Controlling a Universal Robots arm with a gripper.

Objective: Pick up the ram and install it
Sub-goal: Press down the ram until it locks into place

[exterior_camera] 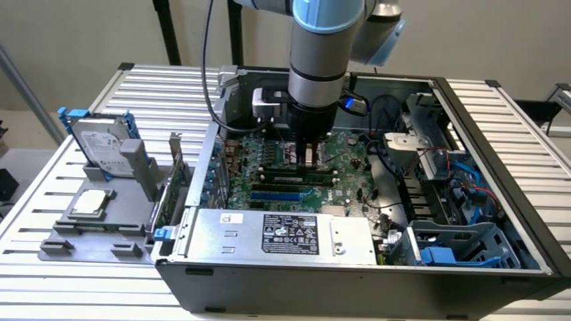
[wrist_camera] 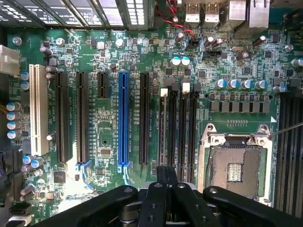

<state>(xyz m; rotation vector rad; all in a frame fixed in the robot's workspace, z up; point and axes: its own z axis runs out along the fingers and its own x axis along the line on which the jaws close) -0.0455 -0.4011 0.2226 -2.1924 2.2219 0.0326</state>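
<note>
An open computer case [exterior_camera: 499, 200] sat on a slatted desk [exterior_camera: 160, 80], with the robot arm [exterior_camera: 317, 60] reaching down from the top centre of the exterior frame over the green motherboard [wrist_camera: 109, 123]. The pincer [wrist_camera: 165, 172] was closed, fingers together with nothing visible between them, poised over the black memory slots [wrist_camera: 177, 132]. The ram [exterior_camera: 287, 176] lay along a slot at the centre of the exterior frame, just below the fingertips. This looked like the seating step, which would call for a straight, even downward press, though I could not tell whether the stick was fully latched.
</note>
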